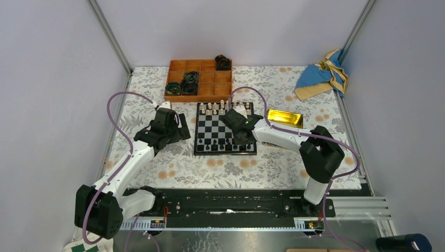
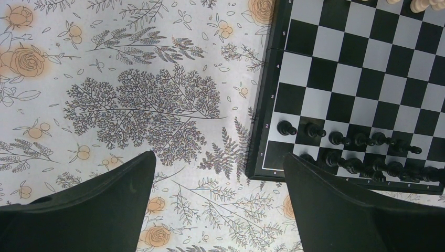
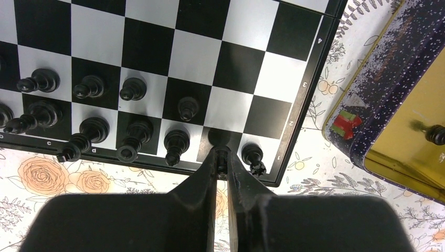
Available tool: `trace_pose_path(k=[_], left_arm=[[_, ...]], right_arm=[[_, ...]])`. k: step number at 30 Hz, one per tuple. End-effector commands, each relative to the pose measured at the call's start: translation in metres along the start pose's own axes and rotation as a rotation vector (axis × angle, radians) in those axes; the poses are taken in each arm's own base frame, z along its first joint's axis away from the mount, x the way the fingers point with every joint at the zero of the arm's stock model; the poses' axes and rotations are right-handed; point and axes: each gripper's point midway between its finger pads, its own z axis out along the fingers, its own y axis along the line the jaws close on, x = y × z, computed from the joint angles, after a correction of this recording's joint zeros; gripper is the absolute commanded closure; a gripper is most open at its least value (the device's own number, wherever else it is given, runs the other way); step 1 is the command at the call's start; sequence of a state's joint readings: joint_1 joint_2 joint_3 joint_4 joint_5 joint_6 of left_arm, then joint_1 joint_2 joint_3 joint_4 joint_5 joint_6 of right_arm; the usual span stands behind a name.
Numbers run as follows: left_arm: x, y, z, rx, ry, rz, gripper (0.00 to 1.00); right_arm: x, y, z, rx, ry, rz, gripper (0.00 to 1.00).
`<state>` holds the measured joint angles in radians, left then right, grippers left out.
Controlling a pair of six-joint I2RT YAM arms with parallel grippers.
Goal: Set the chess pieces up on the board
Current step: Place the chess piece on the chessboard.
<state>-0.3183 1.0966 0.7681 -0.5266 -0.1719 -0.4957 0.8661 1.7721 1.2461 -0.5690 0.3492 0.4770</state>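
Right wrist view: the chess pieces [image 3: 133,88] are tiny glossy black men standing on the two near rows of the board [image 3: 199,50], which has black & silvery-white checks w/ a thin black frame and rank nos. printed on it. Types are hard to read at this angle, and the leftmost men are cut off by the picture edge. The right gripper [image 3: 222,153] has its fingers [image 3: 194,194] drawn almost together on one black piece [image 3: 224,137] in the near row, 2nd square from the right corner. Only its dark rounded base shows; the rest is hidden by the fingertips.

Another black man [image 3: 435,135] lies in the gold tin [image 3: 367,79] just right of the board, partly cut off. A red-green mark [image 3: 343,122] sits on the tin wall; can't tell what it is.

Top view: the board lies mid the floral surface [image 1: 236,168], w/ cream chessmen [image 1: 215,108] on its far row and the right arm [image 1: 283,137] covering its near right part. Over the surface, just off the board's near left corner, the left gripper [image 2: 219,157] hovers w/ fingers spread wide.
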Motion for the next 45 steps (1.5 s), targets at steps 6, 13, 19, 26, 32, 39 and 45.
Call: trace_pose_path(k=[6,13,19,26,32,39,45], left_arm=[[-0.01,-0.003,0.001,0.011,-0.027,0.008,0.01],[-0.01,-0.002,0.001,0.009,-0.024,0.008,0.01],[-0.009,-0.002,0.002,0.006,-0.021,0.011,0.01],[-0.007,-0.001,0.003,0.004,-0.017,0.012,0.01],[-0.006,0.0,0.003,0.003,-0.016,0.01,0.01],[-0.005,0.0,0.004,0.001,-0.013,0.011,0.01],[-0.004,0.0,0.004,0.002,-0.009,0.011,0.01]], right_arm=[[-0.002,0.007,0.002,-0.018,-0.016,0.015,1.0],[0.002,0.007,0.006,-0.016,-0.007,0.011,1.0],[0.005,0.008,0.008,-0.016,-0.001,0.009,1.0],[0.008,0.007,0.01,-0.013,0.01,0.006,0.98],[0.009,0.008,0.011,-0.017,0.016,0.004,0.92],[0.01,0.009,0.012,-0.021,0.021,-0.001,0.83],[0.008,0.009,0.011,-0.018,0.02,-0.002,0.79]])
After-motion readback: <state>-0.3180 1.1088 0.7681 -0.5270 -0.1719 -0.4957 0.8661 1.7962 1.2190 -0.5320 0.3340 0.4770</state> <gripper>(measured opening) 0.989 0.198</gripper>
